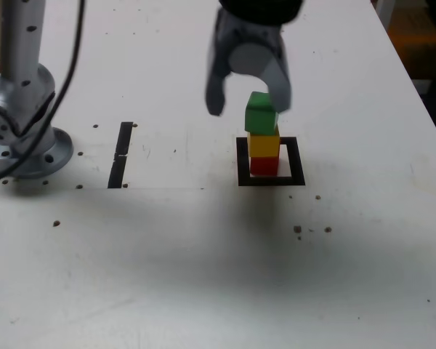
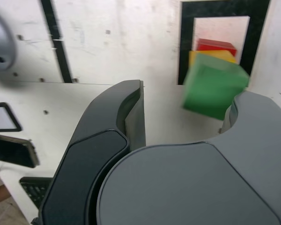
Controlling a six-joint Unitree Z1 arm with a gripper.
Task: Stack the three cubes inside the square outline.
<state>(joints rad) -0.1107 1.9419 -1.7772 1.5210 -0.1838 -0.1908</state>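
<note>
No readable text — no labels, brands, numbers or signs.

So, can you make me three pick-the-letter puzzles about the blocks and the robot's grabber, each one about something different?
1. Where is the yellow cube?
A) on the green cube
B) between the red and green cubes
C) outside the black square outline

2. What colour is the top cube?
A) red
B) blue
C) green

3. How is the gripper?
A) open
B) shut on a cube
C) shut on nothing

Answers:
1 B: the yellow cube sits on the red cube, under the green cube.
2 C: the green cube tops the stack.
3 A: the gripper's fingers stand wide apart, with nothing held between them.
</note>
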